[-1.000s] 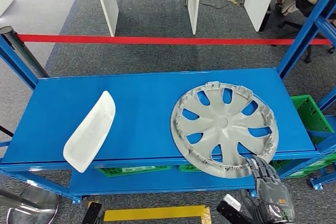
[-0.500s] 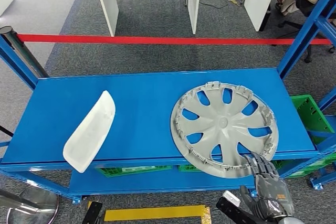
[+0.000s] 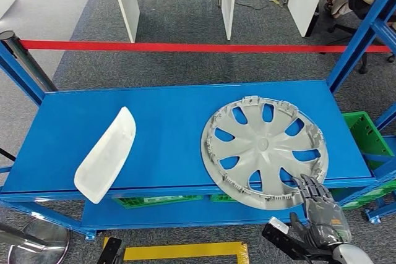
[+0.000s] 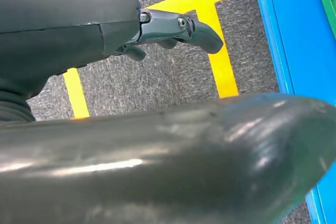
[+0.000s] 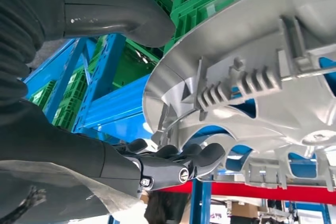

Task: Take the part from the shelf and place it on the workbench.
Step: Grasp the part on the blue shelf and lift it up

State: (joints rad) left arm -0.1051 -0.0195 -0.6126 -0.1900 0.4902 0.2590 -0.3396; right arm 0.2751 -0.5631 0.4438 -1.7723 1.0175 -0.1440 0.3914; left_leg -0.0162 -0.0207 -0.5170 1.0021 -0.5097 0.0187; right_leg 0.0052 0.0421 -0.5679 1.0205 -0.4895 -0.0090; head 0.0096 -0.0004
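The right hand point(image 5: 158, 98) brackets the grey wheel cover's point(image 5: 253, 66) rim, thumb point(image 5: 118, 9) under, fingers point(image 5: 186, 163) over.

The right robot hand point(image 3: 321, 213) has slid toward 3 o'clock along the near rim of the hubcap point(image 3: 264, 151) and risen slightly toward 12 o'clock, its fingers point(image 3: 312, 187) now lying over the rim, thumb under it. The hubcap itself has not shifted on the shelf point(image 3: 177, 129).

The wheel cover point(image 5: 253, 77) runs past the right wrist view's edge.
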